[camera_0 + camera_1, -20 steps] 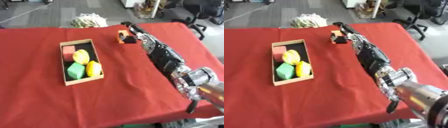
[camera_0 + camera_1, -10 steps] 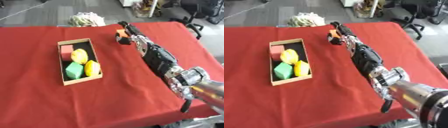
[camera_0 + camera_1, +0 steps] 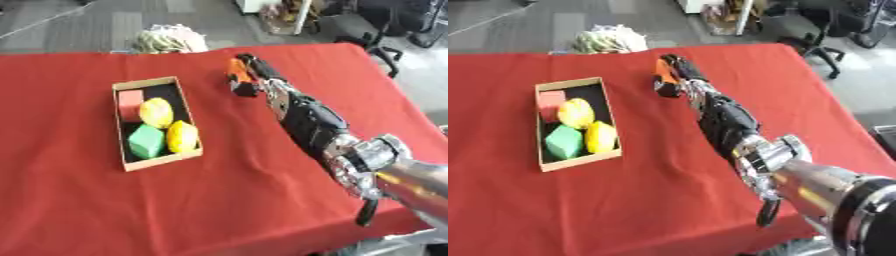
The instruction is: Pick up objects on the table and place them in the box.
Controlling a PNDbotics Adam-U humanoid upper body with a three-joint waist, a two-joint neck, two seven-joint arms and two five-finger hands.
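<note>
Inside box [image 3: 149, 85] – red, green, two yellow pieces.

Left eye view: head-mounted, looking down and forward over the red worktop [image 3: 79, 200], near edge at bottom, floor and chairs beyond the far edge. Box [image 3: 124, 164] left of centre; right arm [image 3: 315, 125] enters from lower right, reaching far.
Right eye view: same height and tilt, set slightly rightward; the box sits nearer the left edge.
Shared: worktop, box, arm, far floor; nearly the whole scene.
</note>
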